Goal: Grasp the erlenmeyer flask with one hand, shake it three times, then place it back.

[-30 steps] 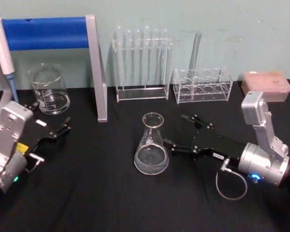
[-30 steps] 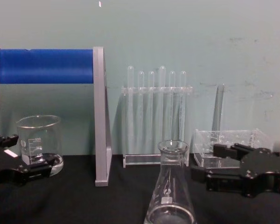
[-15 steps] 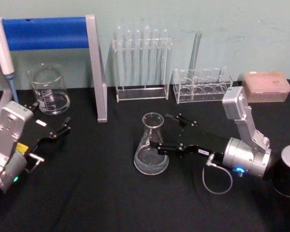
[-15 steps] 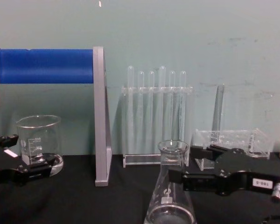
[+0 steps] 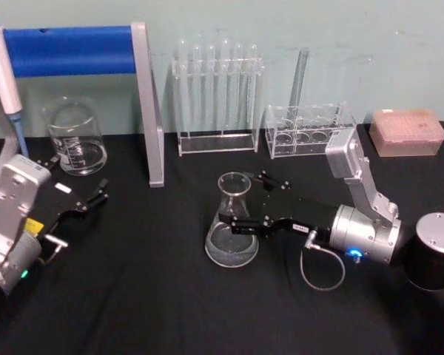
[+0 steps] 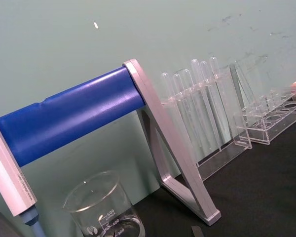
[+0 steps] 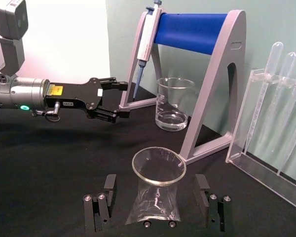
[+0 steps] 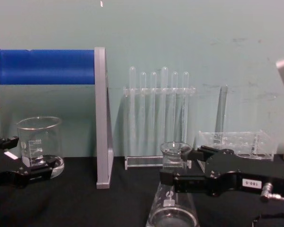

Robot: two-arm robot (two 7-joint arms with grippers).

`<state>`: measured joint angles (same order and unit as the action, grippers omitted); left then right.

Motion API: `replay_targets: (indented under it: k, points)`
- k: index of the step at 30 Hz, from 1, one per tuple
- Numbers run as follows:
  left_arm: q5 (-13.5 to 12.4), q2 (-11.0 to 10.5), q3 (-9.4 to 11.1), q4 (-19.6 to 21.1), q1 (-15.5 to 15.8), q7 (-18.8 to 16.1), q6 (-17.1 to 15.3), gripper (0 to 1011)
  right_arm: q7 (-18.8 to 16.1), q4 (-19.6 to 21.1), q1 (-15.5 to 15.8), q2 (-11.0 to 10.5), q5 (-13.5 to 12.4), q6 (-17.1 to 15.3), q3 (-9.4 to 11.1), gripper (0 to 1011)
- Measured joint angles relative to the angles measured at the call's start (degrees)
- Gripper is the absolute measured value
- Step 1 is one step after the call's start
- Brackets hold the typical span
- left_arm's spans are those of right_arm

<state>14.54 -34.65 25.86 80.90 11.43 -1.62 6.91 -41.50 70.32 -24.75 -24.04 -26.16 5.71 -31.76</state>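
Black cloth covers the table (image 5: 133,303), and a pale green wall (image 5: 385,44) closes it off at the back. The erlenmeyer flask (image 5: 231,225) stands upright on its wide base near the middle of the table, in front of the test tube rack (image 5: 216,96) and well apart from it; its base is flat on the cloth, not lifted. The right gripper (image 5: 246,203) reaches in from the robot's right at the level of the flask's neck, its claw spread, with one finger on each side of the neck. In the right wrist view the two fingers (image 7: 109,183) flank the flask (image 7: 155,200) with a visible gap on either side, so neither touches the glass. In the chest view the near finger crosses in front of the flask (image 8: 173,210) just below its rim, and a white numbered label (image 8: 248,183) shows on the gripper body. The left gripper (image 5: 96,194) sits low over the cloth at the robot's left, well apart from the flask and near the glass beaker (image 5: 75,140); the right wrist view shows its fingers (image 7: 111,85) spread apart. The beaker stands beside the foot of the stand with the blue bar (image 5: 66,50), from which a pipette (image 5: 4,74) hangs at the far left. A second clear rack (image 5: 311,133), holding one tall tube, sits to the right of the test tube rack, and a pink box (image 5: 405,132) lies beyond it at the right end of the table
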Motion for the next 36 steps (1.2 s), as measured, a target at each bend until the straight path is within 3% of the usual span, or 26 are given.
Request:
replay_targets:
  k: [36]
  points:
    - [0.0, 0.0, 0.0, 0.0, 0.0, 0.0, 0.0, 1001, 0.8, -0.7, -0.7, 0.8, 0.7, 0.2, -0.6, 1000]
